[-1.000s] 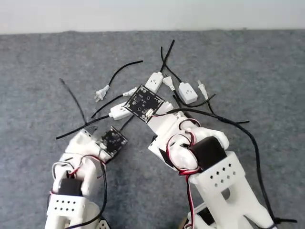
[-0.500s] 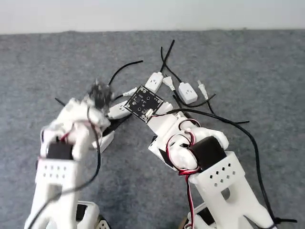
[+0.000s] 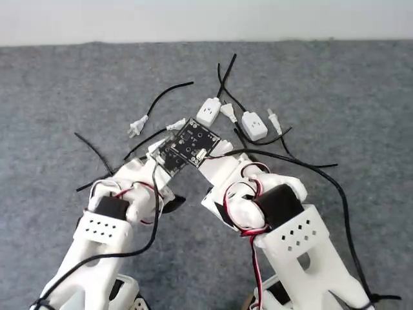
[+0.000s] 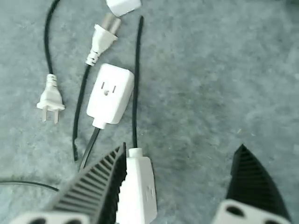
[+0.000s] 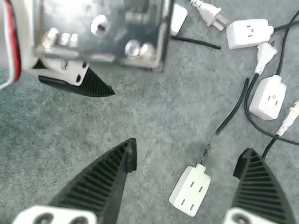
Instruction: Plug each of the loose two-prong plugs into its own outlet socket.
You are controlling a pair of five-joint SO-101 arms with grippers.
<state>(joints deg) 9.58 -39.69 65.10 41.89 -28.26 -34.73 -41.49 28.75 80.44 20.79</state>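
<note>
Left gripper (image 4: 182,149): jaws spread wide, pinching nothing. One ribbed finger (image 4: 100,182) sits just beside a white outlet socket (image 4: 136,186) on the grey mat (image 4: 210,84); contact unclear.

Farther out: second socket (image 4: 110,95), with a loose plug (image 4: 50,99) near it, prongs free.

Right gripper (image 5: 189,147): also agape. A long socket (image 5: 189,191) lies on the mat between its fingers, untouched.

Likely handling:
- Sockets look light, rigid, smooth plastic, apt to skid. Clamp across the narrow sides.
- Plug small, prongs thin. Take it by the moulded body, behind the prongs.
- Black cords (image 4: 136,84) look springy and may tug things askew.
</note>
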